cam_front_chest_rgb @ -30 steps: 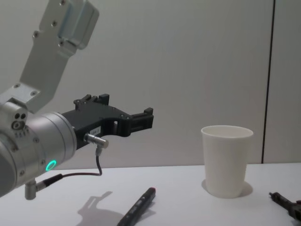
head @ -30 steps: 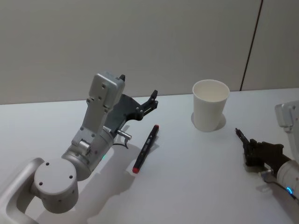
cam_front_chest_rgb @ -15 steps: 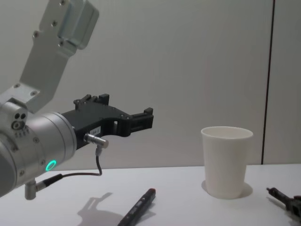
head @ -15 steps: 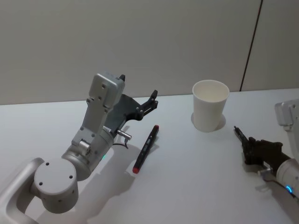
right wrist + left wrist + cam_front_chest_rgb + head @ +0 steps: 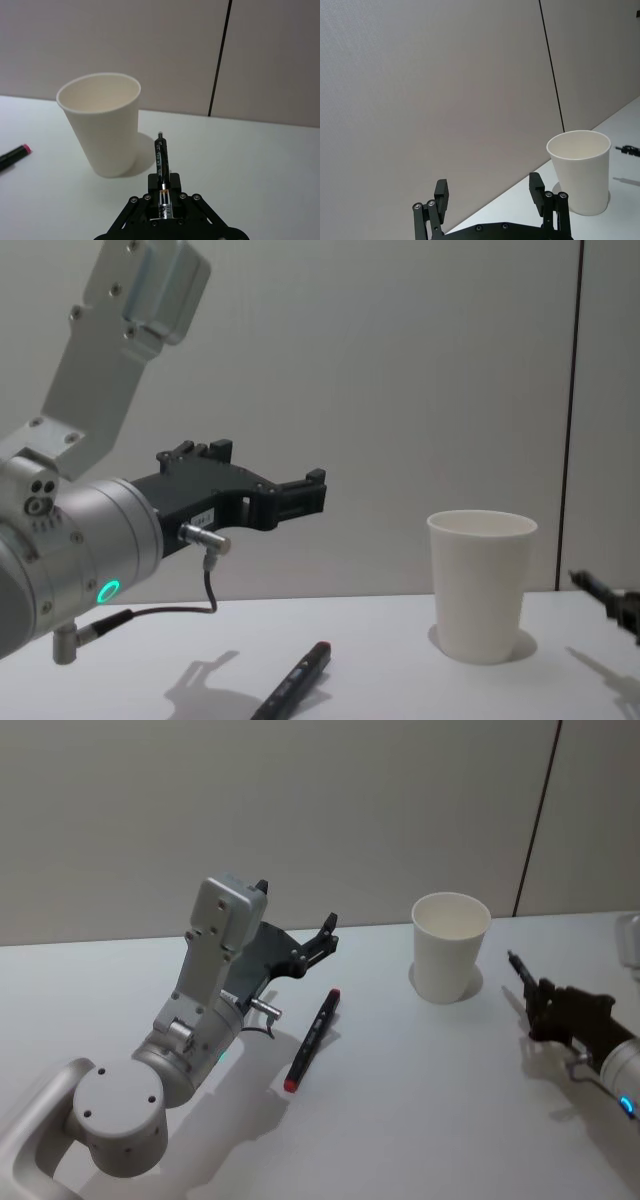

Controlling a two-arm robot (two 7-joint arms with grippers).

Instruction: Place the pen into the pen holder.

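Right arm: the right gripper (image 5: 162, 189) is clamping a black pen (image 5: 160, 159) by its rear end, the rest of the barrel sticking out ahead of the fingers.
Pen holder: the pen holder (image 5: 450, 960) is standing upright and empty on the table (image 5: 400, 1110), towards the far right of it.
Key relation: the cup is lying ahead of the pen's tip and to its left, near but apart. The pen's long axis is running close to level and aiming past the cup's right side, not at the opening. In the chest view the tip is sitting below the rolled rim (so a lift and a tip-down turn seem to be needed before any drop).
Nearer arm: the right one is clearly closer to the cup.
Left arm: the left gripper (image 5: 489, 186) is hanging above the table with its fingers spread and nothing between them, well to the left of the cup.
Other item: a dark marker (image 5: 312, 1038) with a red end is lying flat beside the left arm, untouched.
Change: compared with a second ago, the right gripper and pen are sitting higher and nearer the cup's level; cup, marker and left arm are staying put.
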